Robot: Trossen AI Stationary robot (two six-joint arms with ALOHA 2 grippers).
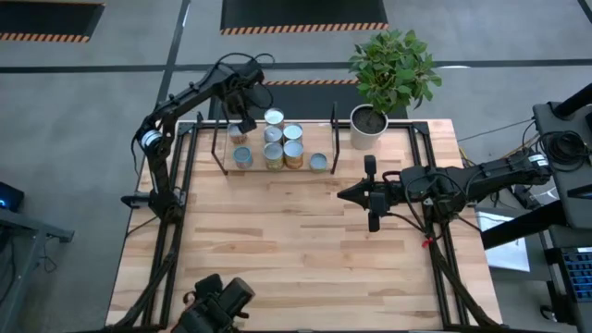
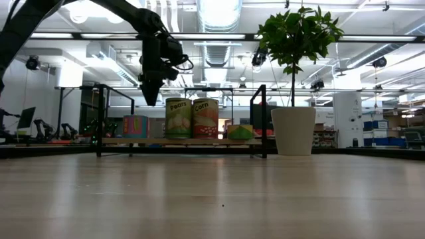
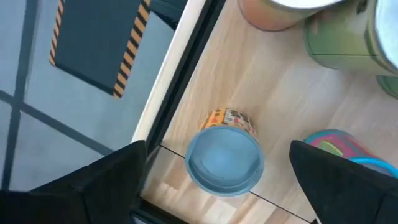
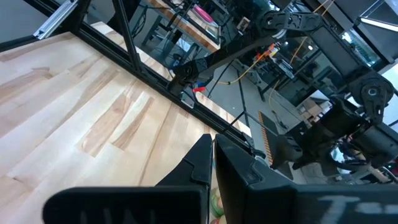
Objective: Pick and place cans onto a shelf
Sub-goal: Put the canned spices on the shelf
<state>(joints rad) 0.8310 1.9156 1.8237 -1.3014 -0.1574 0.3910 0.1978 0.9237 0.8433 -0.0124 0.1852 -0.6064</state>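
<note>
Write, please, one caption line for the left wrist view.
Open left gripper hangs above a blue-topped can standing on the shelf.

Two dark, cable-draped jointed arms

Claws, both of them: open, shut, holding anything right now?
Left claw: open, holding nothing, above a blue-topped can on the shelf.
Right claw: shut, empty, over the table.

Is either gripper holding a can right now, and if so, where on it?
No. The left gripper hangs open above a blue-topped can on the shelf, not touching it. The right gripper is shut and empty.
</note>
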